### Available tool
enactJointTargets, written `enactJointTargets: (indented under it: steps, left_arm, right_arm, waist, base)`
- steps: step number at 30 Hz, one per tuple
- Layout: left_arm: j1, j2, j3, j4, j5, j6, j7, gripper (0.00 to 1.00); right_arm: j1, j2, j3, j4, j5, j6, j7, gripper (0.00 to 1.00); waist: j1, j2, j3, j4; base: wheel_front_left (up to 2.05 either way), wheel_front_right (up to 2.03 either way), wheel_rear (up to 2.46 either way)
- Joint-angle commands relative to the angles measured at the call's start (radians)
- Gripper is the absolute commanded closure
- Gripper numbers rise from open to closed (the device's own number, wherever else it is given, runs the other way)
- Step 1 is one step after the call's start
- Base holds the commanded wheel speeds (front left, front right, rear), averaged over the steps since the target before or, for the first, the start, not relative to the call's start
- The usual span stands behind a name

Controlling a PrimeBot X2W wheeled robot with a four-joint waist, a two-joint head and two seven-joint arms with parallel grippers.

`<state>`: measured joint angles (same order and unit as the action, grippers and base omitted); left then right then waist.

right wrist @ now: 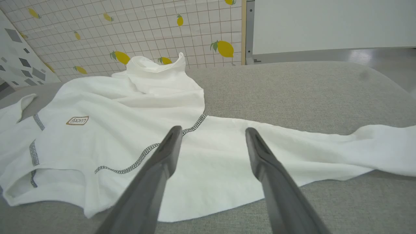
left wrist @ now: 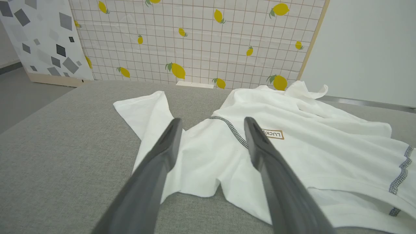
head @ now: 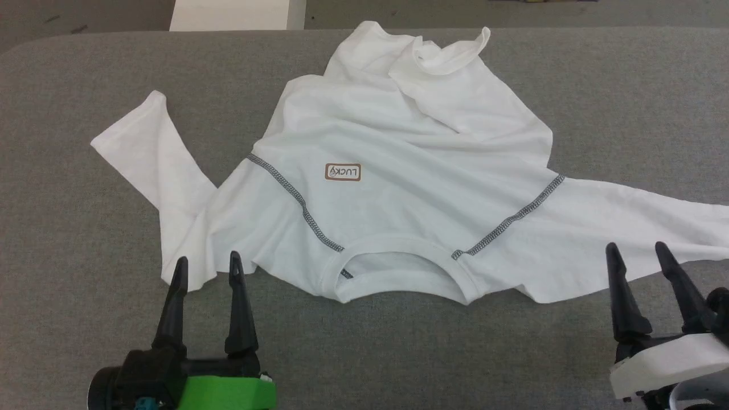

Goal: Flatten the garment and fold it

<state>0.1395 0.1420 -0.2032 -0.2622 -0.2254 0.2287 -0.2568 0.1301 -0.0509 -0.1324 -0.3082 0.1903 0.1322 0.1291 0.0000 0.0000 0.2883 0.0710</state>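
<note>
I see the garment (head: 398,188) lying collar-near on the grey surface (head: 68,228), its far edge (head: 450,54) rumpled at 12 o'clock, while my left gripper (head: 208,257) at 7 o'clock and right gripper (head: 637,246) at 5 o'clock gape empty; a shallow pinch could snag one layer and bunch it.

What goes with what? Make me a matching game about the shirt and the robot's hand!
Things:
1. collar
2. LUCKY patch
3. shoulder stitching
4. left gripper

Clues:
A. a dark grey zigzag
B. open, holding nothing
C. has a brown border
D. on the edge of the shirt nearest the robot

Pairs: 1-D, 2-C, 3-A, 4-B
</note>
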Motion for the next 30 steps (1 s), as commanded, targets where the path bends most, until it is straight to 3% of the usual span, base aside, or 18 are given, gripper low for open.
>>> enactJointTargets:
  steps: [1,6,15,20,27,28,29,30]
  left_arm:
    - [-0.001,-0.004,0.005,-0.006,0.005,-0.009,-0.005,0.0]
    - [-0.03,-0.01,0.001,-0.009,0.021,-0.032,-0.005,0.0]
    - [-0.062,-0.043,-0.017,-0.002,0.031,-0.057,-0.005,0.0]
    - [-0.078,-0.06,-0.021,0.008,0.036,-0.069,-0.005,0.0]
    - [-0.082,-0.072,-0.023,0.023,0.038,-0.082,-0.005,0.0]
    - [-0.082,-0.073,-0.023,0.026,0.038,-0.083,-0.005,0.0]
    - [-0.082,-0.074,-0.023,0.029,0.038,-0.085,-0.005,0.0]
    - [-0.081,-0.075,-0.023,0.031,0.038,-0.086,-0.005,0.0]
  right_arm:
    - [0.012,0.001,0.019,0.0,-0.019,-0.002,0.003,0.0]
    - [0.035,-0.006,0.076,0.004,-0.077,-0.002,0.077,0.0]
    - [0.059,-0.116,0.145,0.054,-0.121,-0.002,0.185,0.0]
    - [0.016,-0.185,0.157,0.085,-0.177,-0.002,0.182,0.0]
    - [-0.055,-0.218,0.166,0.162,-0.235,-0.002,0.149,0.0]
    - [-0.062,-0.219,0.166,0.172,-0.238,-0.002,0.147,0.52]
    - [-0.068,-0.214,0.158,0.183,-0.24,-0.002,0.145,0.87]
    - [-0.072,-0.208,0.154,0.188,-0.242,-0.002,0.141,1.0]
  waist:
    - [0.0,0.0,-0.004,0.006]
    - [0.0,0.0,0.016,0.017]
    - [0.0,0.0,0.087,0.057]
    - [0.0,0.0,0.107,0.09]
    - [0.0,0.0,0.1,0.113]
    - [0.0,0.0,0.098,0.115]
    - [0.0,0.0,0.094,0.117]
    - [0.0,0.0,0.09,0.117]
  base:
    - [0.0,0.0,0.0]
    - [0.0,0.0,0.0]
    - [0.0,0.0,0.0]
    - [0.0,0.0,0.0]
    - [0.0,0.0,0.0]
    - [0.0,0.0,0.0]
    - [0.0,0.0,0.0]
    - [0.0,0.0,0.0]
